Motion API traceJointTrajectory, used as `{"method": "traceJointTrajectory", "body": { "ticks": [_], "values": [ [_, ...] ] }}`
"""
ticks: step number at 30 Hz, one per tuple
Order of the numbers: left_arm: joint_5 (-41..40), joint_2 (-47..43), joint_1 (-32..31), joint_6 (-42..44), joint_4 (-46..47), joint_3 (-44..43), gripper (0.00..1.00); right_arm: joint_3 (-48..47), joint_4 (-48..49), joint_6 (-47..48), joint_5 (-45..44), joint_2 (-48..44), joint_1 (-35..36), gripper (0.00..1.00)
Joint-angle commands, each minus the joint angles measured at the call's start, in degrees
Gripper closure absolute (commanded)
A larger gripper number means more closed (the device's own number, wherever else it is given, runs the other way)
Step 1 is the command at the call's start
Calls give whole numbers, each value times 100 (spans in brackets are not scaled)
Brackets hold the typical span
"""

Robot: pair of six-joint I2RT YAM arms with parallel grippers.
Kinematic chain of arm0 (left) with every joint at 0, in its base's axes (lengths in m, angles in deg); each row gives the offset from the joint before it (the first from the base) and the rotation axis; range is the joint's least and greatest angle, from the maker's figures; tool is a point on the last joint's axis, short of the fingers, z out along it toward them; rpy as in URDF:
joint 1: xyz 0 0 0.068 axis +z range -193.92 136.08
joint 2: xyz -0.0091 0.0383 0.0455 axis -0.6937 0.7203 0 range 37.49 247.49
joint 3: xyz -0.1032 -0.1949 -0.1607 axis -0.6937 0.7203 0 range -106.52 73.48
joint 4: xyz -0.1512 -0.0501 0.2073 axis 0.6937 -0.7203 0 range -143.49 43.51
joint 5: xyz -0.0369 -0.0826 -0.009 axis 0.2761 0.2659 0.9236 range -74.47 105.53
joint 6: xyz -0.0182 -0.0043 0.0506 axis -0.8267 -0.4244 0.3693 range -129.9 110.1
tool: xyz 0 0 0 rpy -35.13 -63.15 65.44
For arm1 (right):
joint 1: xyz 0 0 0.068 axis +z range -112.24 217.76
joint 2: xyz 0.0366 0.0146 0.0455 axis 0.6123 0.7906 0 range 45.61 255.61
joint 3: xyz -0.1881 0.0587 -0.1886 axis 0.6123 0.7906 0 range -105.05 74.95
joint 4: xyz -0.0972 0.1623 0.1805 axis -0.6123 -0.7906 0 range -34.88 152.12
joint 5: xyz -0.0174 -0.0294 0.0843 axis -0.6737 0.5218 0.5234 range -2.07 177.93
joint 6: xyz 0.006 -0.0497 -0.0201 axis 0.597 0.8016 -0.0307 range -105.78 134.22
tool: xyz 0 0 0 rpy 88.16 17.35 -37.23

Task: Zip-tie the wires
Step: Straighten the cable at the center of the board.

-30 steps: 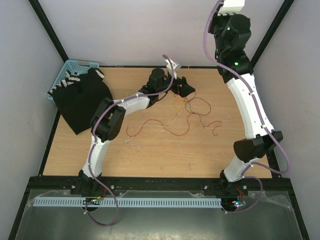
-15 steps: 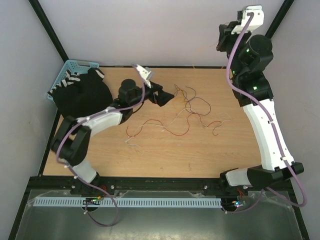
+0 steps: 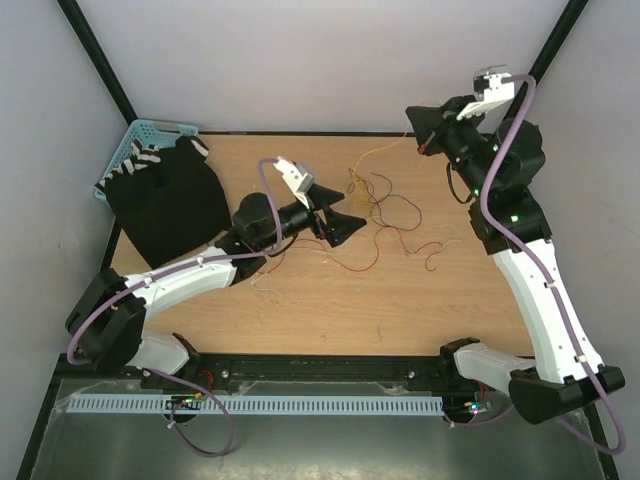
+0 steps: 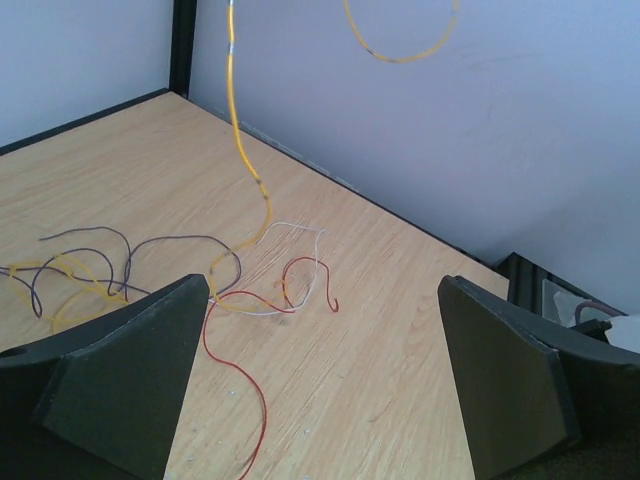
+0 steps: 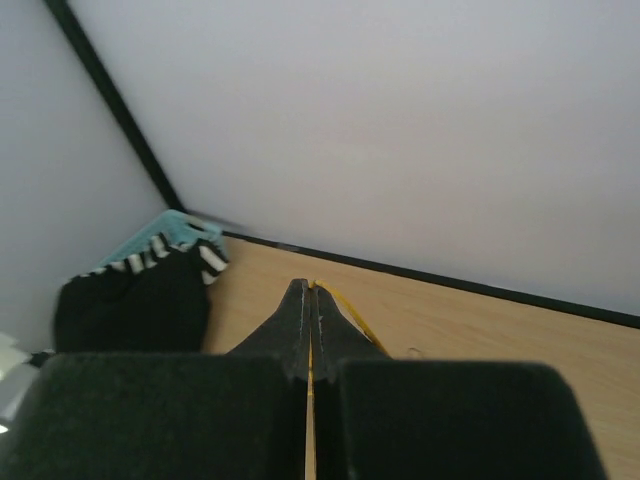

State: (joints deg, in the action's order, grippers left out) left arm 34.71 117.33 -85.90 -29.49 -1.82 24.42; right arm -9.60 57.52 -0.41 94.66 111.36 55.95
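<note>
The wires [image 3: 392, 216] lie in a loose tangle of red, brown, yellow and whitish strands on the wooden table, right of centre. My right gripper [image 3: 418, 130] hangs high over the back of the table, shut on a yellow wire [image 3: 382, 153] that slopes down to the tangle. In the right wrist view the fingertips [image 5: 310, 292] are pressed together with the yellow wire [image 5: 348, 306] between them. My left gripper [image 3: 344, 212] hovers open just left of the tangle, nothing between its fingers. The left wrist view shows this gripper [image 4: 325, 290] facing the wires [image 4: 262, 285], with the lifted yellow wire [image 4: 240, 150] hanging ahead. No zip tie is in view.
A black cloth [image 3: 165, 200] lies at the back left, partly over a blue basket [image 3: 138, 135]. Grey walls and a black frame [image 3: 95, 45] close in the table at the back and sides. A black rail [image 3: 320, 365] runs along the near edge.
My right gripper has come down and left from high at the back, still shut, with the yellow wire trailing. The left arm has risen, and its open gripper has moved nearer.
</note>
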Motion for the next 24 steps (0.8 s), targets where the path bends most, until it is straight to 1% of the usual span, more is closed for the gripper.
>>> {"method": "traceJointTrajectory", "body": {
  "ticks": [1,4,7,9,11,12,15,18,19,21,24],
  "values": [
    [-834,126,-227,333,280,12,1,332,503,-664,651,-358,6,100],
    [-1259,249,-303,521,376,-20,1,492,581,-839,905,-460,3,100],
    [-1283,439,-323,589,428,-103,2,634,748,-1082,1099,-587,7,100],
    [-1170,570,-338,603,434,-157,5,697,834,-1164,1146,-677,10,100],
    [-933,671,-338,605,437,-189,11,735,866,-1178,1119,-763,4,100],
    [-772,714,-346,604,430,-204,15,738,851,-1155,1074,-795,9,100],
    [-359,803,-359,599,435,-207,37,727,792,-1051,818,-856,5,100],
    [-271,817,-367,571,473,-122,64,737,744,-993,730,-878,7,100],
    [-286,803,-370,586,537,-73,71,751,721,-988,712,-880,3,100],
    [-316,734,-365,667,653,0,84,802,706,-969,699,-878,6,100],
    [-413,562,-356,787,659,99,97,858,555,-786,514,-868,-5,100]
  ]
}}
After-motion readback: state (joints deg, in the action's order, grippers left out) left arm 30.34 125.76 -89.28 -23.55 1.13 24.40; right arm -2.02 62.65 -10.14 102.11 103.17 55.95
